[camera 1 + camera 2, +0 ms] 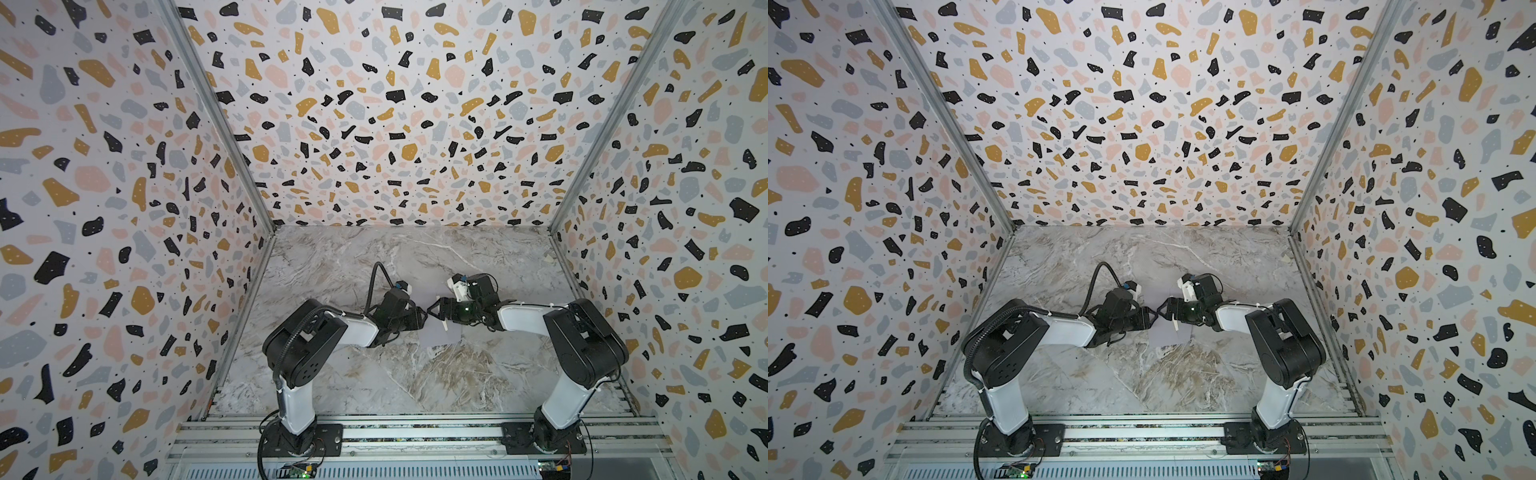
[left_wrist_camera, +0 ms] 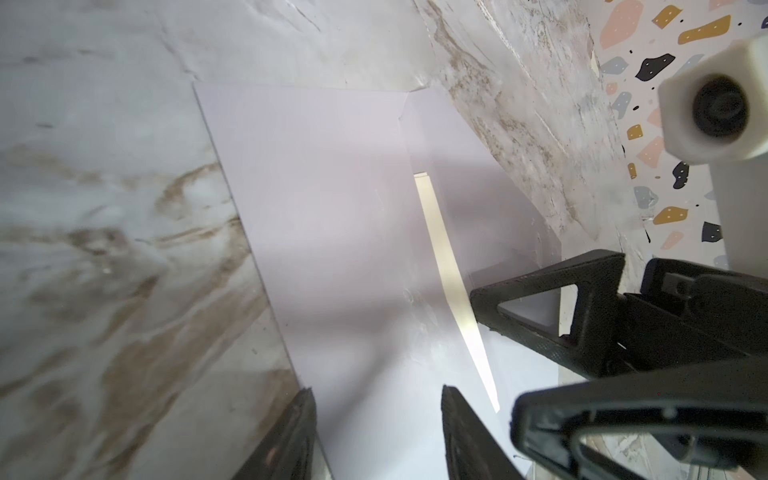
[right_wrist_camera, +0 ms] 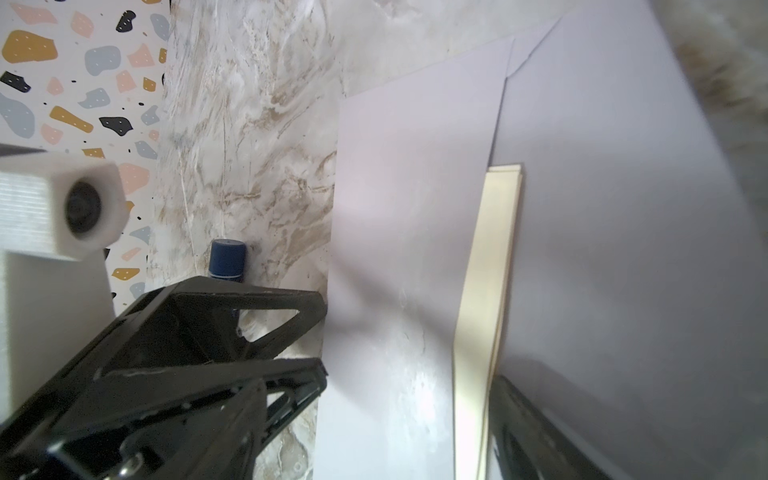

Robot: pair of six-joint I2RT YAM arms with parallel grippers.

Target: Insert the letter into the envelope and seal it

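Observation:
The pale lavender envelope lies flat on the marble table between both arms. In the wrist views its body and its opened flap spread apart. A cream strip of the letter shows in the mouth; the rest of it is hidden inside. My left gripper stands half open over the envelope's body. My right gripper is wide open, facing it, with one finger on the flap.
A dark blue capped cylinder stands on the table beyond the left gripper's fingers. Patterned walls close in the marble table on three sides. An aluminium rail carrying both arm bases runs along the front.

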